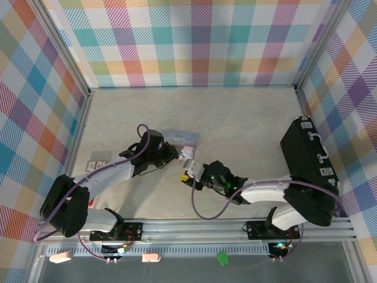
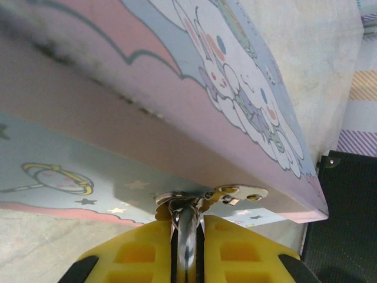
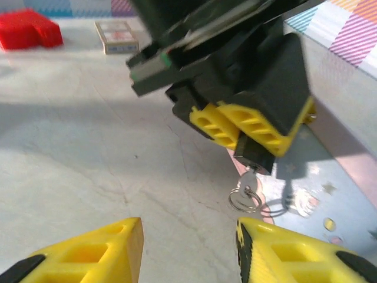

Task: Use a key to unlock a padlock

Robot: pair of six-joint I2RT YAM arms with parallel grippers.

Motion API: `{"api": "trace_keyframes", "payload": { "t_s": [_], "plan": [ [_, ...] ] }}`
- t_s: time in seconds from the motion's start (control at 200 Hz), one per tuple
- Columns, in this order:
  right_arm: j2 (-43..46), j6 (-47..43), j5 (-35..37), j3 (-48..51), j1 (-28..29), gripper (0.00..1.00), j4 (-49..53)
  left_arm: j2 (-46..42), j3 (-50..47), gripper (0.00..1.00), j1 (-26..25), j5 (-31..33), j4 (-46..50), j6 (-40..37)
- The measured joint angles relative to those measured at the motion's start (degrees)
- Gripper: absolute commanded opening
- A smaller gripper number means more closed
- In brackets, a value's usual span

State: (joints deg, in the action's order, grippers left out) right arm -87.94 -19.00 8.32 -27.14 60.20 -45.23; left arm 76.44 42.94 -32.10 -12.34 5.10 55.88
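My left gripper (image 1: 175, 154) is shut on the padlock. In the left wrist view its yellow fingers (image 2: 141, 250) pinch the pale metal shackle (image 2: 187, 230) right below the tin's hasp (image 2: 238, 193). In the right wrist view the padlock's small dark body (image 3: 254, 158) pokes out under those yellow fingers (image 3: 253, 125). The thin grey key (image 3: 248, 177) hangs from the padlock's underside with a wire ring (image 3: 246, 199) on it. My right gripper (image 3: 188, 247) is open just below, the ring close to its right finger (image 3: 283, 253), not touching.
The pale-blue cartoon-printed tin (image 1: 179, 138) lies just behind the padlock, its lid (image 2: 235, 88) close overhead in the left wrist view. A big black case (image 1: 309, 171) stands at the right. A red block (image 3: 26, 28) and a small card box (image 3: 118, 35) lie farther off.
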Motion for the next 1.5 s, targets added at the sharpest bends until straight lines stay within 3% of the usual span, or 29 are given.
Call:
{"api": "trace_keyframes", "payload": {
  "t_s": [0.265, 0.615, 0.98, 1.135, 1.5],
  "plan": [
    [-11.3, -4.7, 7.8, -2.3, 0.3, 0.39, -12.7, -2.3, -1.4, 0.0, 0.2, -0.7, -0.7, 0.2],
    [-11.4, -4.3, 10.8, -2.5, 0.3, 0.38, -18.4, -2.7, -1.8, 0.0, 0.2, -1.0, -0.7, 0.2],
    [-12.5, -3.5, 10.9, -2.6, 0.6, 0.27, -19.3, -2.7, -2.3, 0.0, 0.0, -1.6, -0.9, 0.5],
    [-13.6, -3.1, 11.5, -2.8, 1.1, 0.29, -19.6, -2.7, -2.3, 0.0, -0.1, -1.7, -0.9, 0.5],
    [-14.7, -2.9, 13.8, -3.4, 1.7, 0.1, -20.1, -2.7, -2.4, 0.0, -0.1, -1.5, -1.4, 1.5]
  ]
}}
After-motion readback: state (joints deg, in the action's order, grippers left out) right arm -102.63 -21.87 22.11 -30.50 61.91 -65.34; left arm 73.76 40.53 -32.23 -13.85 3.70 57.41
